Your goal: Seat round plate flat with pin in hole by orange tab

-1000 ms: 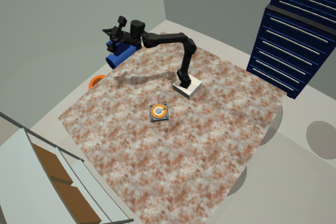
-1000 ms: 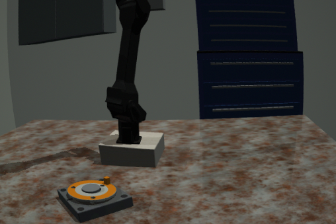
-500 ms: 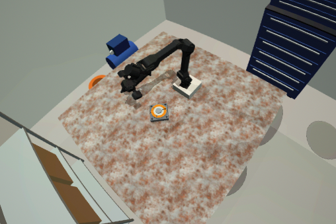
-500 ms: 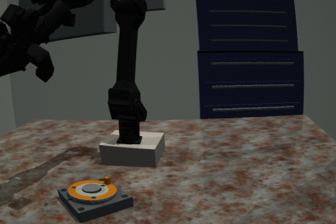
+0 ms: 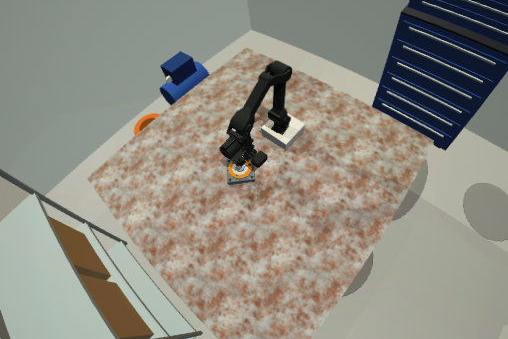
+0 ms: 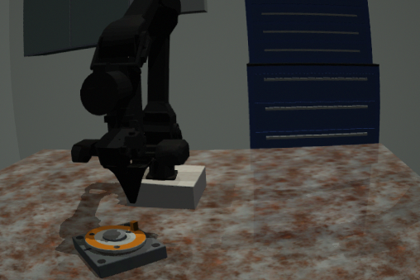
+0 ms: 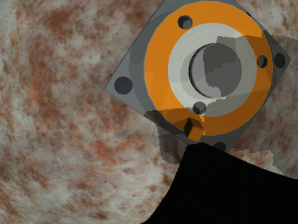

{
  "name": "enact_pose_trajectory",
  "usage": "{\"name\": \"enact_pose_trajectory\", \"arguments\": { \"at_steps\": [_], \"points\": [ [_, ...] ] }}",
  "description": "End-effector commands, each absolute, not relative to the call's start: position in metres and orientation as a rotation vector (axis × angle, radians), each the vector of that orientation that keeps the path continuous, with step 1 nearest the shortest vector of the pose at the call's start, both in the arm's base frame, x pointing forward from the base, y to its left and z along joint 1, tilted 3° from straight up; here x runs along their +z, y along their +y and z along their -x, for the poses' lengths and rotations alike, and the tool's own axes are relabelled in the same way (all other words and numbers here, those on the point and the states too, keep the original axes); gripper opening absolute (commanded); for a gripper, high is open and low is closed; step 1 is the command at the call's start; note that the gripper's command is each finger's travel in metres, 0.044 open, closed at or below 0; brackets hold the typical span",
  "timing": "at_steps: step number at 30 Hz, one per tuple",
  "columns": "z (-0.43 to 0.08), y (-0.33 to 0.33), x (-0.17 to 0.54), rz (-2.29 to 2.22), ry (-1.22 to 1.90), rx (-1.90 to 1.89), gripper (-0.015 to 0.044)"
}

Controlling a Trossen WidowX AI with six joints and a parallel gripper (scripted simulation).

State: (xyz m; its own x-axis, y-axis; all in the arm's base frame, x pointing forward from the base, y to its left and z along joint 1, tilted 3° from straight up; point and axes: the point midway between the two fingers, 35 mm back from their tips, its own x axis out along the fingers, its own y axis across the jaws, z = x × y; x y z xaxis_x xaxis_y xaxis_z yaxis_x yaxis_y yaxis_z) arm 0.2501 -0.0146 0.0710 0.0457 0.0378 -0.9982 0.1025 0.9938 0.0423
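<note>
Our claw (image 6: 132, 201) hung pinched shut on nothing, just above the round plate (image 6: 115, 239), apart from it; we saw the plate on its base (image 6: 124, 258) near the tabletop's (image 6: 289, 212) middle.

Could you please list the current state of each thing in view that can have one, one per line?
Black parallel-jaw gripper: fingers shut, holding nothing, poised above the plate without touching it.
Round orange-and-grey plate: on the post, untouched; whether it lies flat cannot be told.
Small orange tab: upright at the plate's rim, untouched.
Grey square base: resting on the mottled table.
Dark blue drawer cabinet: drawers closed.
Grey wall cupboard: doors closed.
</note>
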Motion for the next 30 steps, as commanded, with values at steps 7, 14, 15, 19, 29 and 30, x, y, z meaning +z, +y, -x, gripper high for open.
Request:
{"name": "enact_pose_trajectory", "arguments": {
  "at_steps": [7,14,15,19,29,30],
  "points": [
    [-0.25,-0.006,0.046,-0.138,1.551,-0.05,0.0],
    [-0.25,-0.004,0.022,-0.138,1.551,-0.05,0.0],
    [-0.25,-0.004,0.022,-0.138,1.551,-0.05,0.0],
    [-0.247,-0.007,0.022,-0.137,1.551,-0.05,0.0],
    [-0.236,-0.018,0.02,-0.137,1.552,-0.051,0.0],
    [-0.235,-0.019,0.02,-0.137,1.552,-0.051,0.0]
  ]
}}
